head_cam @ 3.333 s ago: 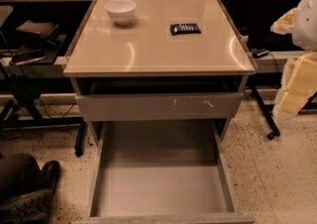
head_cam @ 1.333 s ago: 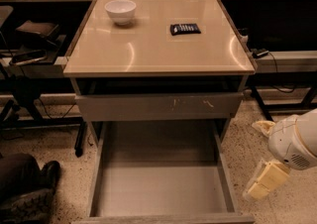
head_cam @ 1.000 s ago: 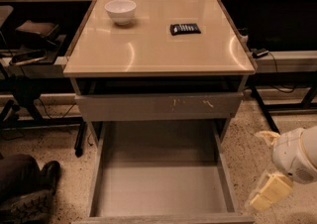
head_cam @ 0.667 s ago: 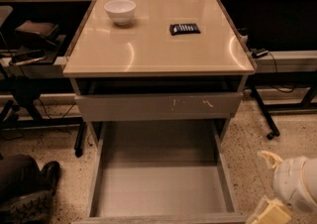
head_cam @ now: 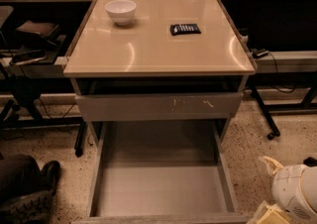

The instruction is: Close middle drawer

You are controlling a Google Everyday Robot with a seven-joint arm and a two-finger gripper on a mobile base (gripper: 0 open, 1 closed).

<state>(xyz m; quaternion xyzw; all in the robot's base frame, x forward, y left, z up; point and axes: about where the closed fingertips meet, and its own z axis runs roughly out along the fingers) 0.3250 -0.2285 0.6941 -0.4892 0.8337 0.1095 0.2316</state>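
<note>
middle drawer [head_cam: 158,188]: pulled far out | gripper [head_cam: 271,214]: low, bottom right of view, near drawer's right front corner | grip: cannot tell

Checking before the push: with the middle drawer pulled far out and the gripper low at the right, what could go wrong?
1. The gripper sits at the bottom right, beside the middle drawer's right front corner, not before its front; it might catch the side wall.
2. The drawer front lies at the picture's bottom edge, barely visible, so contact is hard to judge.
3. A hard shove could jolt the white bowl on the cabinet top.
</note>
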